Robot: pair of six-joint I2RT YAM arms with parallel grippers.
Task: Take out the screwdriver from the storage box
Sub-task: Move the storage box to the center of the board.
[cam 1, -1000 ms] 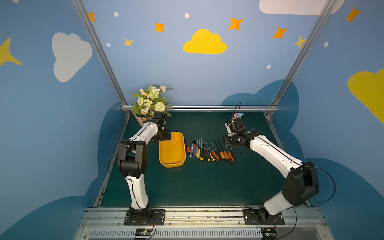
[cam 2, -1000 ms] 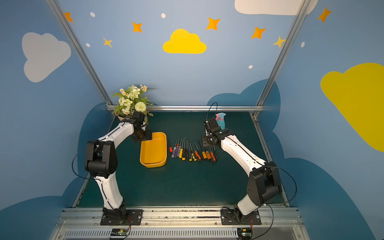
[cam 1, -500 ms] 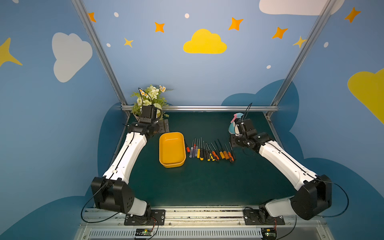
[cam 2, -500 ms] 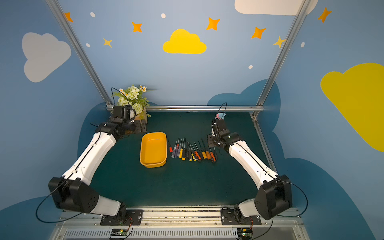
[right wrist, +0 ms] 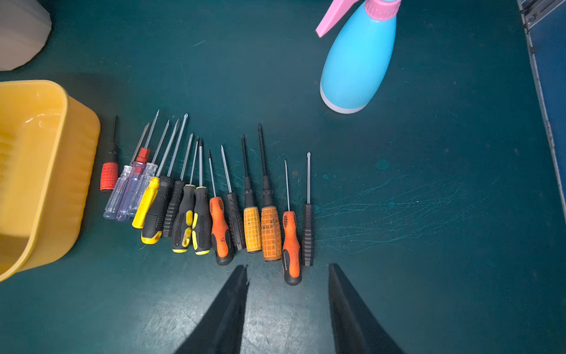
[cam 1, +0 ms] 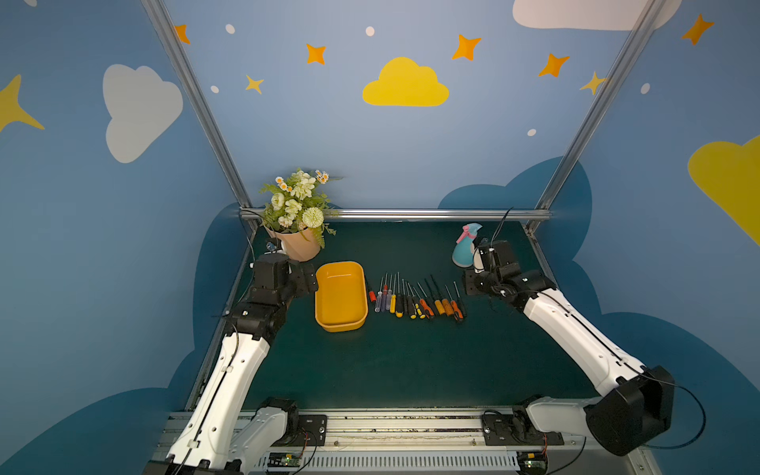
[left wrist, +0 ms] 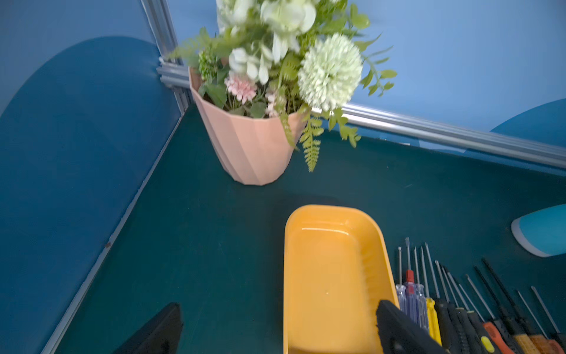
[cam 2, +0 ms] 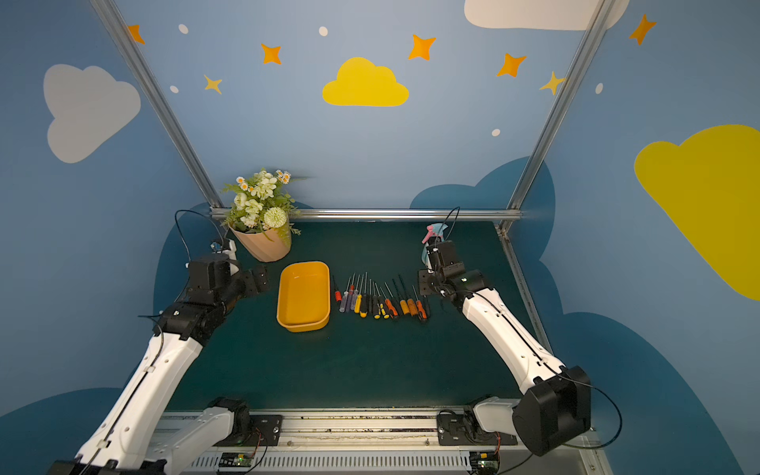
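Left wrist: left tool (left wrist: 278, 306) gapes; right tool (right wrist: 288, 266) parted, both empty; flowerpot (left wrist: 254, 147) near storage box (left wrist: 324, 275), screwdrivers (left wrist: 433, 318) beside.

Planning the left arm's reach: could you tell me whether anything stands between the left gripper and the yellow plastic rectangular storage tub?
Nothing visible does. The open left gripper hangs right beside the yellow plastic rectangular tub, with only bare green mat between them; the peach ribbed flowerpot stands farther back, off that path.

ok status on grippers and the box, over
Left gripper open, empty, at storage box. Right gripper open, empty, near screwdrivers, all outside the box. Box looks empty, nothing blocking.
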